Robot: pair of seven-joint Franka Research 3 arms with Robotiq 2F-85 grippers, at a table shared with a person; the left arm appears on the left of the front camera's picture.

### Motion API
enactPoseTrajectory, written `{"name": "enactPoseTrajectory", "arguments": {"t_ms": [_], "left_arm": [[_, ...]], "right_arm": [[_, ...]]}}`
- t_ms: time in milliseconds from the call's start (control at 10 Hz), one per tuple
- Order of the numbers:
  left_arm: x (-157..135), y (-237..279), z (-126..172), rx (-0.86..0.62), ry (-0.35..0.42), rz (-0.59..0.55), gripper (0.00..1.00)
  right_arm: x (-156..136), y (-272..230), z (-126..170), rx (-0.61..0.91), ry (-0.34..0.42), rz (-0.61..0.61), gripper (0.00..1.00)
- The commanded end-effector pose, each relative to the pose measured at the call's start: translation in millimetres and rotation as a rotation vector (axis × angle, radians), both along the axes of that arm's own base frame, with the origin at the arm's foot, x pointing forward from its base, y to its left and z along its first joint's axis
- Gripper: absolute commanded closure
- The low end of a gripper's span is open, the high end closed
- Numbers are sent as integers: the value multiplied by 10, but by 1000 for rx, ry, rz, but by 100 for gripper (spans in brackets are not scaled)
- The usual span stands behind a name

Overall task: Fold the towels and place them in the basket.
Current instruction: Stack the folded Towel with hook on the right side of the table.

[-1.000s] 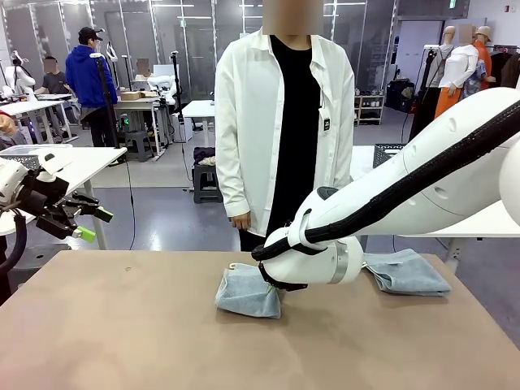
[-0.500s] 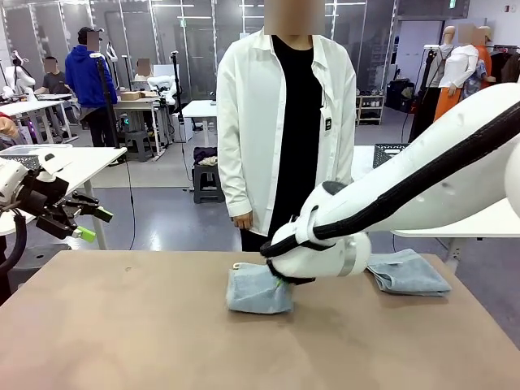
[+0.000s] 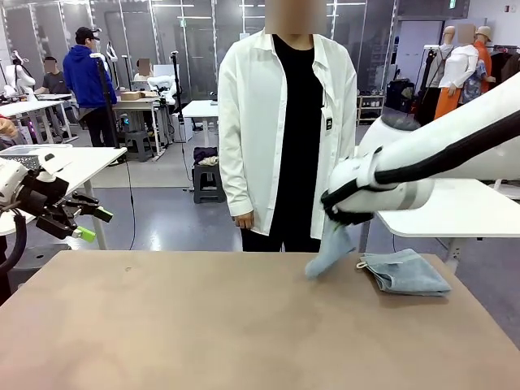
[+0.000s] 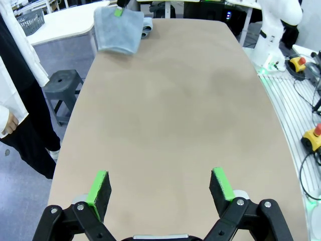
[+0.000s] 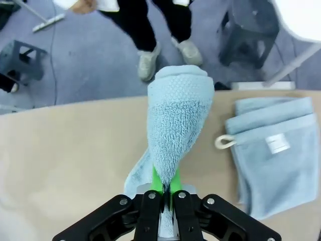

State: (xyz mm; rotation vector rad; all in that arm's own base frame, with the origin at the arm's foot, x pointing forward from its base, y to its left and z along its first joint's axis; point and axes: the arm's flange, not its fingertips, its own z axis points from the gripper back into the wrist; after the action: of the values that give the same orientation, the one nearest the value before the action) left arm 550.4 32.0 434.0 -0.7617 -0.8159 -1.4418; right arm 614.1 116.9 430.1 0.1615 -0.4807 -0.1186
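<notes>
Pale blue-grey terry hangs from the right pincer [image 5: 164, 187], whose green pads are pinched tight on a bunched towel [image 3: 331, 251] lifted above the far right part of the tabletop [image 3: 203, 325]; its lowest fold seems to brush the surface, though that is hard to judge. Just beside it on the tabletop lies a second towel [image 3: 405, 271], folded flat, its white loop [image 5: 224, 141] pointing toward the hanging one. The left pincer [image 4: 161, 187] hovers over the left of the tabletop, spread wide and holding nothing. A person in a white shirt [image 3: 286, 122] stands at the far edge.
</notes>
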Motion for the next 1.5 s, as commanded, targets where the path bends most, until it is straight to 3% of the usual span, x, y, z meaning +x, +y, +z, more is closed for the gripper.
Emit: {"name": "enactPoseTrajectory", "arguments": {"t_ms": [0, 200, 800, 1100, 1200, 1400], "left_arm": [[-8, -6, 22, 3, -5, -1, 0], [-8, -6, 22, 3, -5, -1, 0], [-8, -6, 22, 3, -5, -1, 0], [-8, -6, 22, 3, -5, -1, 0], [-8, -6, 22, 3, -5, -1, 0], [-8, -6, 22, 3, -5, -1, 0]], "right_arm": [[234, -329, 55, -60, 23, 40, 94], [424, -696, 101, -69, 62, 115, 94], [350, -1226, -107, -123, 119, 320, 94], [312, -1321, -151, -186, 80, 248, 94], [365, -1259, -149, -149, 125, 282, 94], [365, -1259, -149, -149, 125, 282, 94]]}}
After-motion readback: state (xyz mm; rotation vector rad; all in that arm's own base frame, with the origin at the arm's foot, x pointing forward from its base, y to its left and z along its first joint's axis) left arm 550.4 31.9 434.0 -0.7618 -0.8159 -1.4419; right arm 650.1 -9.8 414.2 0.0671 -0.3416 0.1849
